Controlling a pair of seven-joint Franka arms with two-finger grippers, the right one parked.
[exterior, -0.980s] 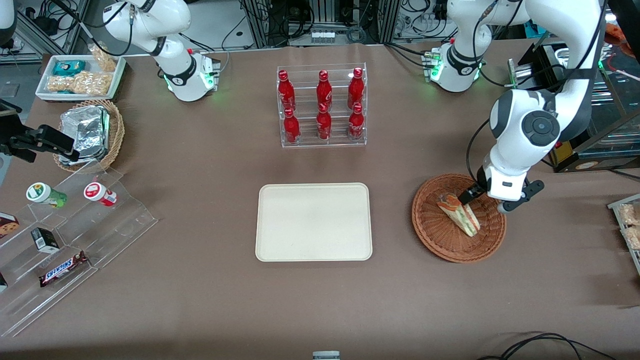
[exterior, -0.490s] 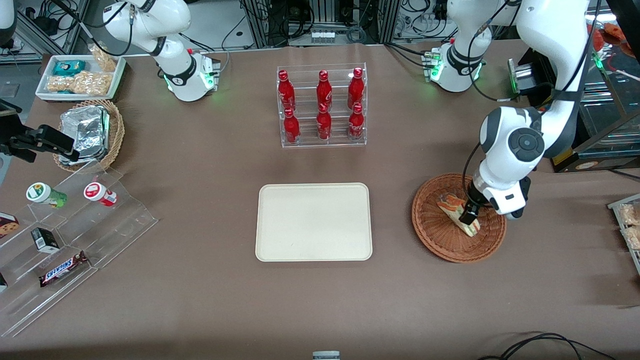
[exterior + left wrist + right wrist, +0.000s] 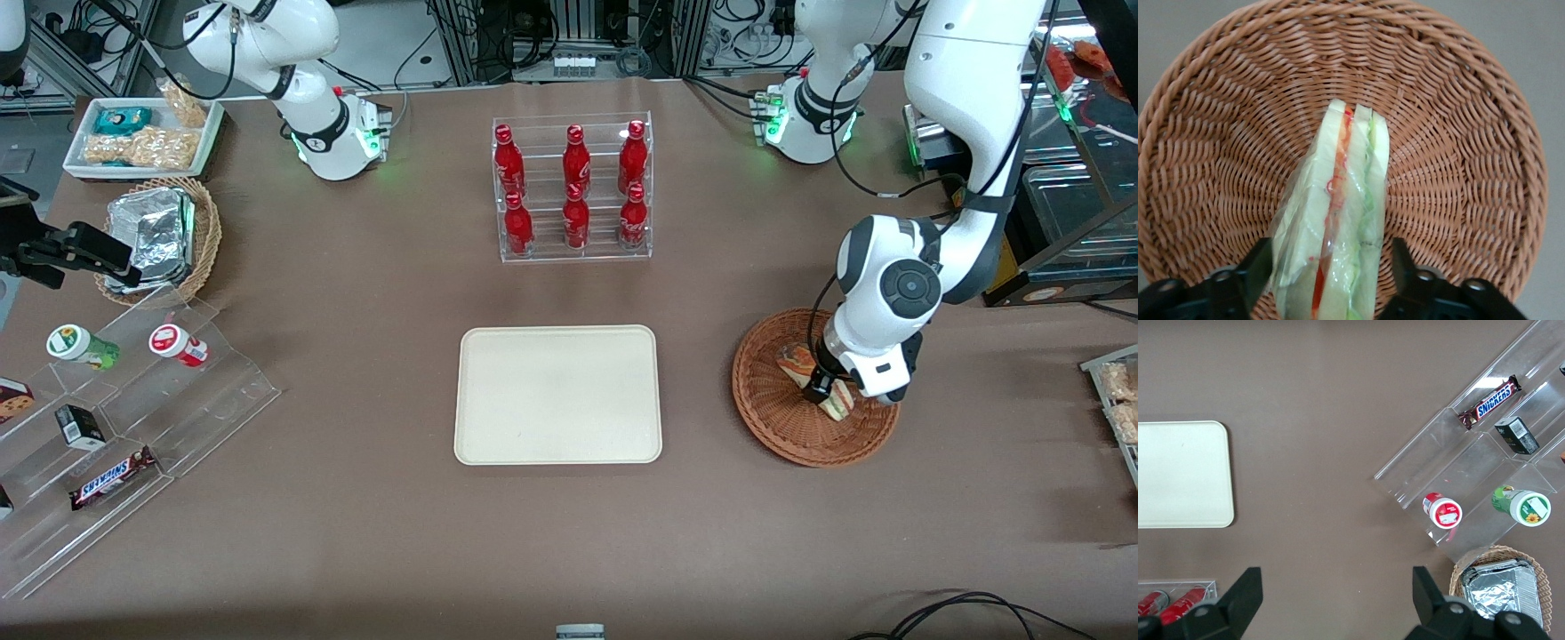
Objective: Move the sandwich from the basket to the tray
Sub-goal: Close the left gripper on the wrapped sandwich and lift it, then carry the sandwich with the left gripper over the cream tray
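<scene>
The sandwich (image 3: 794,361), a clear-wrapped wedge with white bread and red and green filling, lies in the reddish-brown wicker basket (image 3: 782,431) toward the working arm's end of the table. My left gripper (image 3: 824,388) is down in the basket, open, with one finger on each side of the sandwich (image 3: 1345,193). One finger (image 3: 1258,263) touches the wrap; the other finger (image 3: 1401,257) stands slightly off it. The basket's weave (image 3: 1458,133) surrounds the sandwich. The cream tray (image 3: 557,394) lies bare at the table's middle, beside the basket.
A clear rack of red bottles (image 3: 573,191) stands farther from the front camera than the tray. Toward the parked arm's end are a tan basket of foil packages (image 3: 164,236), acrylic steps with snacks (image 3: 133,409) and a white snack tray (image 3: 142,133).
The left arm's wrist has turned and dropped into the basket. The gripper went from the sandwich's upper end to straddling its middle. The sandwich has not moved.
</scene>
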